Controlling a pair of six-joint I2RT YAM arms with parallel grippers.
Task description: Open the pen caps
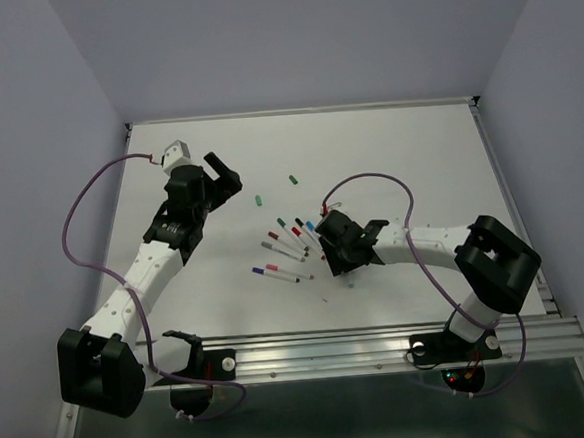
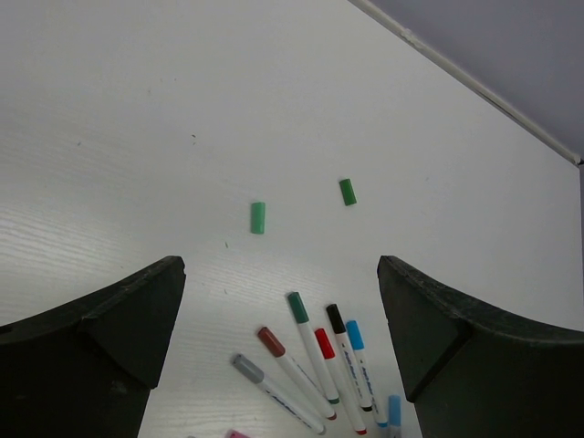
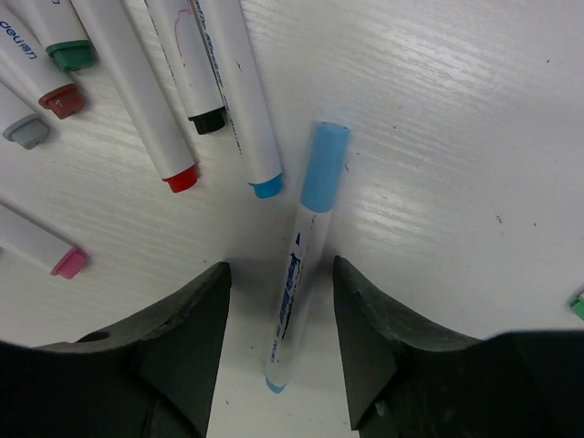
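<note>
Several white pens lie fanned mid-table (image 1: 289, 244), with caps on in green (image 2: 298, 307), black (image 2: 336, 318), blue (image 2: 355, 335), red (image 2: 324, 343), dark red and grey. Two loose green caps (image 2: 258, 217) (image 2: 348, 192) lie beyond them, also seen from the top (image 1: 258, 198) (image 1: 292, 179). My left gripper (image 1: 224, 179) is open and empty above the table, left of the caps; its fingers (image 2: 91, 338) frame the pens. My right gripper (image 3: 281, 274) is half open, closing, and low at the right of the fan (image 1: 334, 251). A pen with a light blue cap (image 3: 326, 166) lies untouched between its fingers.
The ends of other pens show in the right wrist view, red (image 3: 182, 178), blue (image 3: 266, 188), black (image 3: 209, 120) and pink (image 3: 68, 264). A small teal piece (image 3: 578, 304) lies at that view's right edge. The table's back edge (image 1: 304, 110) meets the wall.
</note>
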